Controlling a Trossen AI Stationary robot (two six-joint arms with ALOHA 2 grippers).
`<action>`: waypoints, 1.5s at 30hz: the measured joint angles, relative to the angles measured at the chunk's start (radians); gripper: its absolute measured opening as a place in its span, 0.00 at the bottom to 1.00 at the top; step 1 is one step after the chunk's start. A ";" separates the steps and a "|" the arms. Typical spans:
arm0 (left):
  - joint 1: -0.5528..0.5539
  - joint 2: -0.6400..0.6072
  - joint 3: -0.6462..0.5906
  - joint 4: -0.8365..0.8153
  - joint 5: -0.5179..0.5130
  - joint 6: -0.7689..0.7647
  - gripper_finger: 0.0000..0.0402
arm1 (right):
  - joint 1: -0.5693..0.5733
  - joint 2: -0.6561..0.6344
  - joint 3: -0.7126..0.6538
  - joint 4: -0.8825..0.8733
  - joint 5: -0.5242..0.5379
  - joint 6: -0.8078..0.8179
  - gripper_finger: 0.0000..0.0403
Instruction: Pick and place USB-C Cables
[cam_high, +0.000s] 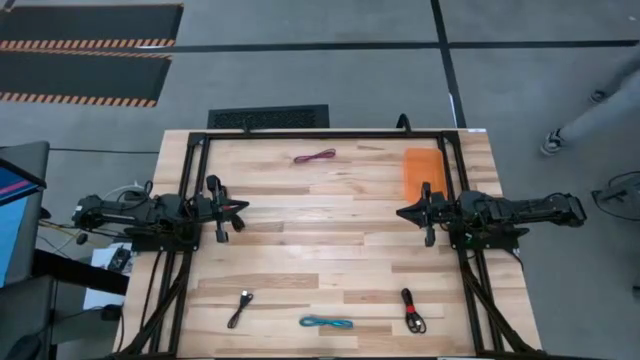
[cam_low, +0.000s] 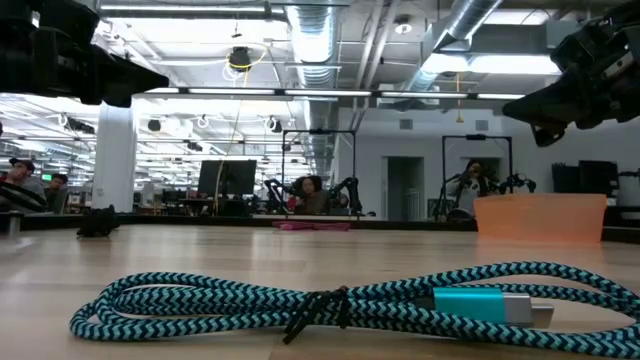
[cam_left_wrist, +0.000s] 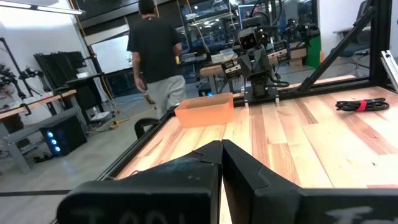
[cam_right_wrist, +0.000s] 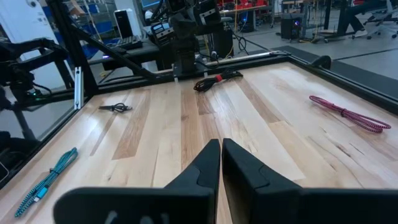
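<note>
I am watching the left gripper (cam_high: 243, 210) hanging over the left side of the table (cam_high: 320, 250), fingers pressed together on nothing, and the right gripper (cam_high: 401, 213) is doing the same at the right side, also pinched empty. Both are sitting at mid depth, facing each other across bare wood.

No cable is being held yet, so I am judging the job as not begun. The magenta cable (cam_high: 315, 157) is lying at the far edge, near the middle, its long axis running roughly left to right with a slight tilt. Along the near edge three more are lying: the grey cable (cam_high: 240, 309) on the left, slanted; the teal cable (cam_high: 328, 323) in the middle, stretched left to right; the red-black cable (cam_high: 412, 311) on the right, running near to far. The tray (cam_high: 421, 172) is sitting far right, just beside the right arm.

I am reckoning the left arm is nearer the grey cable, which lies nearward of its gripper; the right arm is nearer the red-black one and the tray. Either gripper is needing to open first.
</note>
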 joint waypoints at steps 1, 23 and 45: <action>0.000 0.000 0.000 0.000 0.000 0.000 0.00 | 0.000 0.000 0.000 0.000 0.000 0.000 0.11; 0.000 0.000 0.000 0.000 -0.003 -0.079 0.00 | -0.007 0.000 -0.003 0.037 0.005 -0.302 0.11; 0.344 0.357 -0.011 0.357 0.047 -0.089 0.00 | -0.047 0.000 -0.003 0.497 0.103 -0.062 0.11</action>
